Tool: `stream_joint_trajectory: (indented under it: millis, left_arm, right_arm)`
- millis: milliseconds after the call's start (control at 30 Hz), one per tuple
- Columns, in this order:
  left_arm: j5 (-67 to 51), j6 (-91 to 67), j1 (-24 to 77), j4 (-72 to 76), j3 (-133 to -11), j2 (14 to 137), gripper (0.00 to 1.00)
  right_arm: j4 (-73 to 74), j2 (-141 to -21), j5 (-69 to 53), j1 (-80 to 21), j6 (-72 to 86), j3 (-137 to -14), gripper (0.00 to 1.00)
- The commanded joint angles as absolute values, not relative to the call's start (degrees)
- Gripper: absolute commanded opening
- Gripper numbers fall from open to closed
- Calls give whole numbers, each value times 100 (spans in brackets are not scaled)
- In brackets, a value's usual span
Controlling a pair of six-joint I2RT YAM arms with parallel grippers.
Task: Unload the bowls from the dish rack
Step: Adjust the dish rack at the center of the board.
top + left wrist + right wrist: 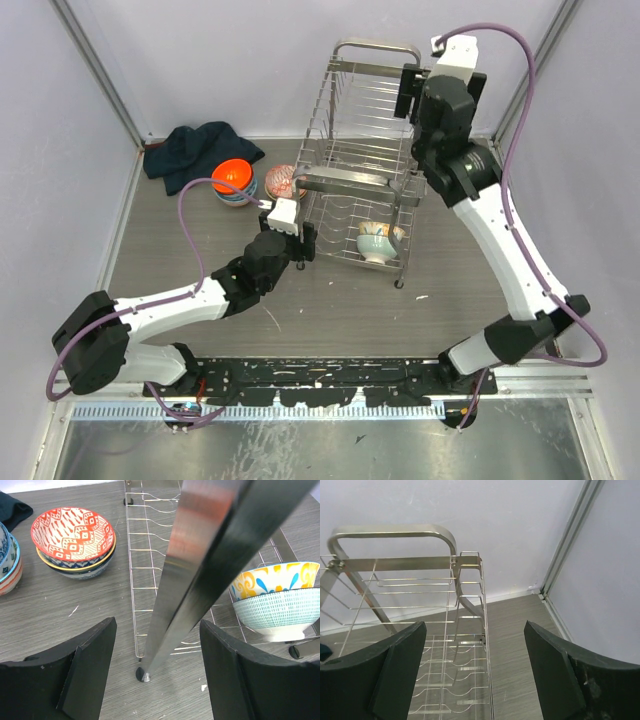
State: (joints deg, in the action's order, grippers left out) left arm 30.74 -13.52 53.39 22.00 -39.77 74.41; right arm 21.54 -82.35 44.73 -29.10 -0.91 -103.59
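Observation:
The silver wire dish rack [352,165] stands mid-table. On its lower tier, at the front right, two nested bowls [380,240] sit; the left wrist view shows a yellow-and-blue bowl inside a teal-lined one [278,611]. More bowls stand on the table left of the rack: an orange one [232,177] on a stack, and a red-patterned bowl [73,533] on a blue one. My left gripper [303,243] is open low at the rack's front-left leg [172,600], its fingers apart on either side of it. My right gripper [408,92] hangs open short of the rack's back right top corner, holding nothing.
A dark cloth [198,150] lies bunched at the back left, behind the table's bowls. The rack's looped end handle [395,532] and upper wire tier [440,645] lie ahead and to the left of my right gripper [475,672]. The enclosure's walls and corner post [570,535] stand close on the right.

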Motion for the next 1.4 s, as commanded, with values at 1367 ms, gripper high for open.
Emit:
stream_joint_trajectory:
  millis: [1367]
  left_arm:
    - [2367, -992, 4711, 2512, -4365, 7872, 75]
  right_arm:
    - [3538, -9145, 3220, -1244, 743, -11286, 89]
